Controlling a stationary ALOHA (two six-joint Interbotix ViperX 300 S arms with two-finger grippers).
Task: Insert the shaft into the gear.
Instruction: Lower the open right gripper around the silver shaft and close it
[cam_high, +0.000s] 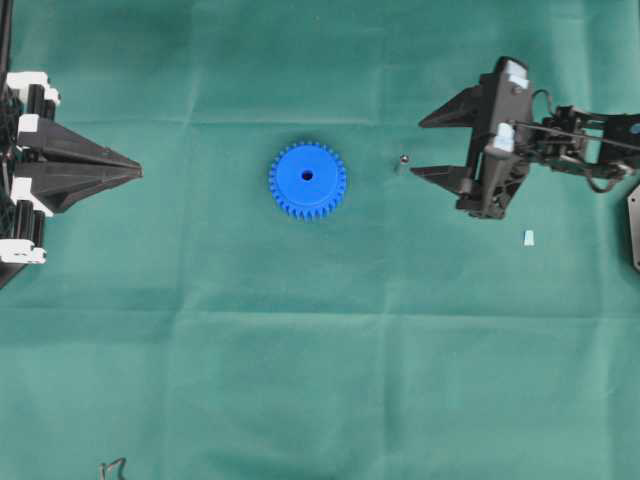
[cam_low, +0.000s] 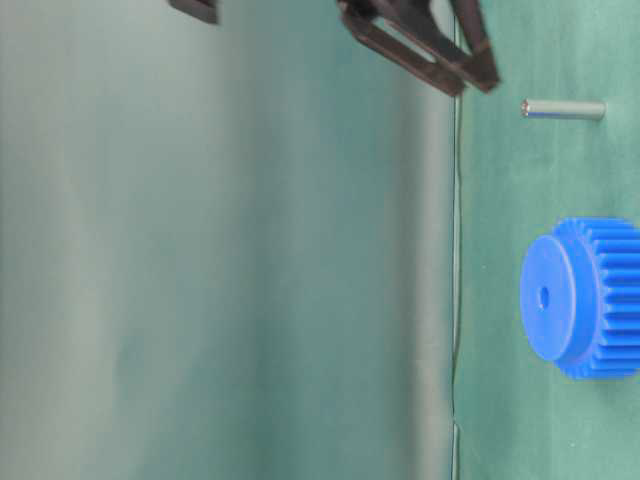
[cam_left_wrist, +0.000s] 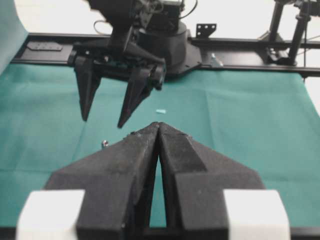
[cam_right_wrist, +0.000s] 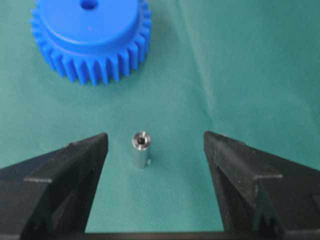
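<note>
Overhead, going left to right: left gripper (cam_high: 138, 168) sits at the far left edge of the green cloth (cam_high: 320, 360), fingers pressed together to a point, nothing between them; left wrist view confirms it, the two black fingers (cam_left_wrist: 130, 165) meet with no gap, so pinched closed and empty; gear (cam_high: 307, 180) lies flat near the middle of the cloth, blue, toothed, centre hole facing up and unfilled; well apart from the left gripper; shaft (cam_high: 401, 160) stands upright on the cloth to the right of the gear, near it but not touching, seen end-on as a small silvery dot; right gripper (cam_high: 415, 146) comes in from the right, jaws spread wide, tips just right of the shaft; small pale wedge-shaped bit (cam_high: 528, 238) lies on the cloth below the right arm, apart from everything.

Right wrist view: shaft (cam_right_wrist: 140, 149) upright between the two spread fingers (cam_right_wrist: 75, 165), clear gap on both sides, no contact; gear (cam_right_wrist: 91, 37) beyond it.

Table-level view: shaft (cam_low: 563, 110) stands on end on the cloth, gear (cam_low: 585, 297) flat beside it, right gripper fingertips (cam_low: 470, 70) above cloth level, not touching the shaft.
</note>
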